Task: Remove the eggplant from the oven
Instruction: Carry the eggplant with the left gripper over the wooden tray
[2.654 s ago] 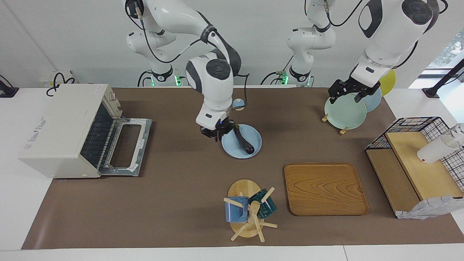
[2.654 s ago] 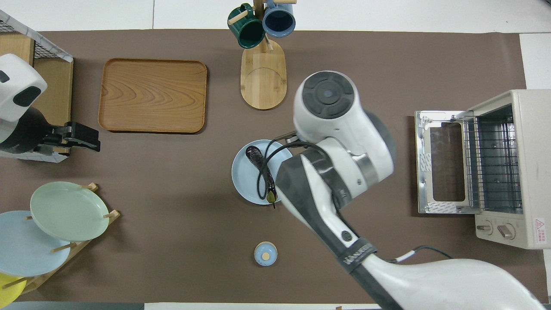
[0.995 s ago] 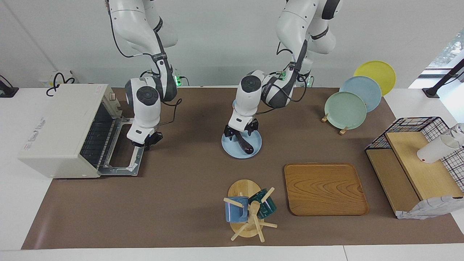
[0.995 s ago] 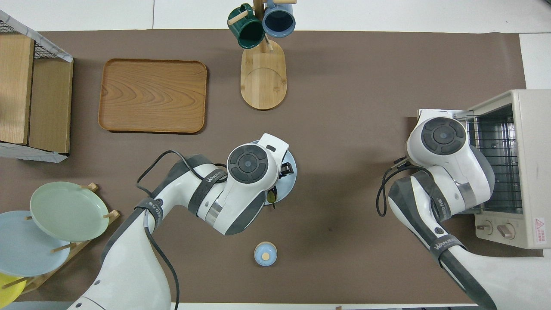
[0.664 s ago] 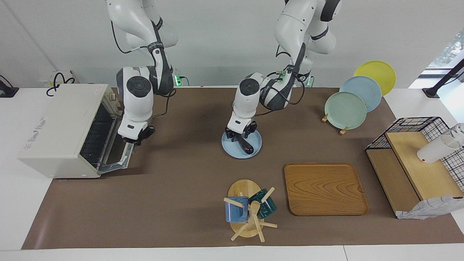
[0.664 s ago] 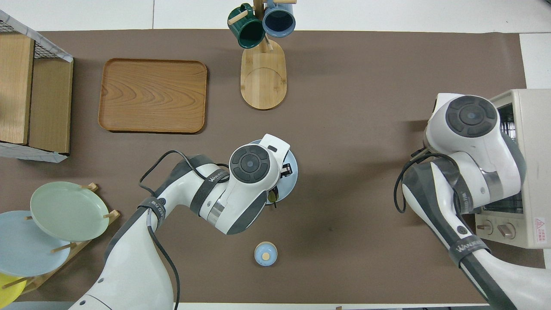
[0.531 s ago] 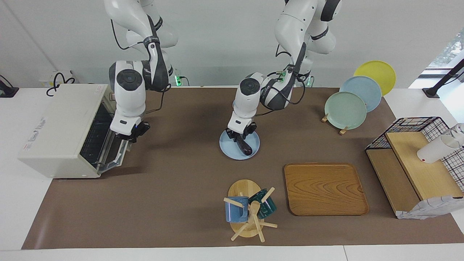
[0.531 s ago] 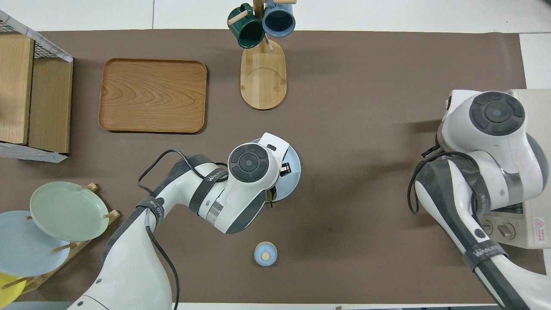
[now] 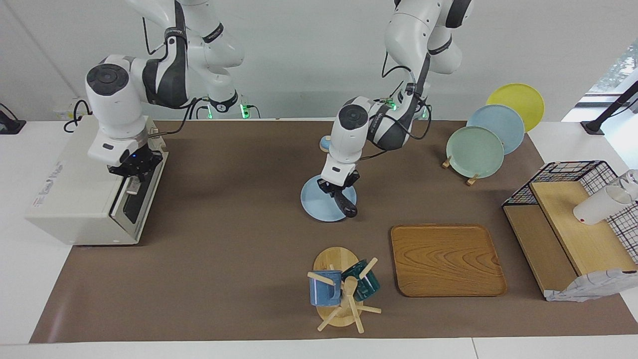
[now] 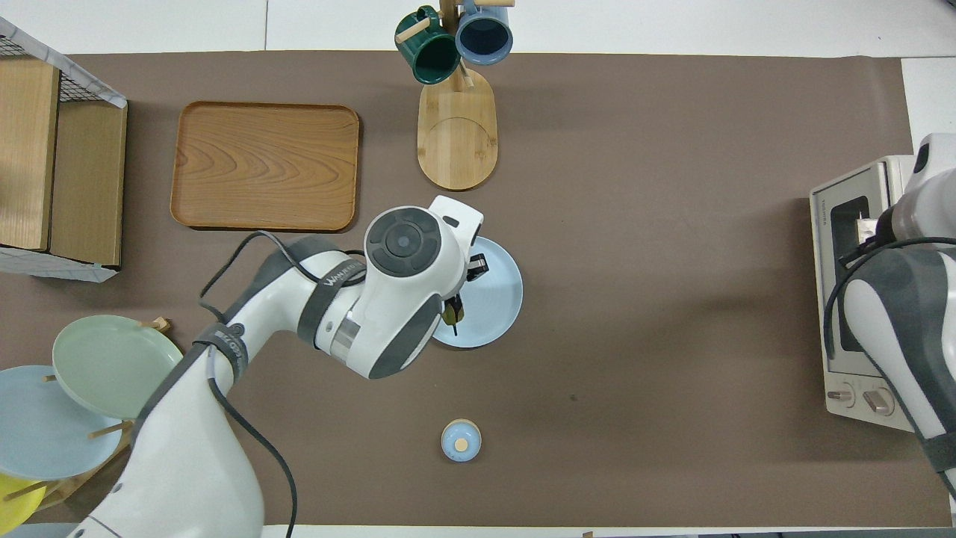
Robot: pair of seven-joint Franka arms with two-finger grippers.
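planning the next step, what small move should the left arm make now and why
Probably lift a little: the left end effector is shut on the eggplant, whose free end hangs low over the blue plate's edge. The oven door looks closed.

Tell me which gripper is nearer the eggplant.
Left. The left gripper is shut on the eggplant over the blue plate; the right gripper is at the oven door.
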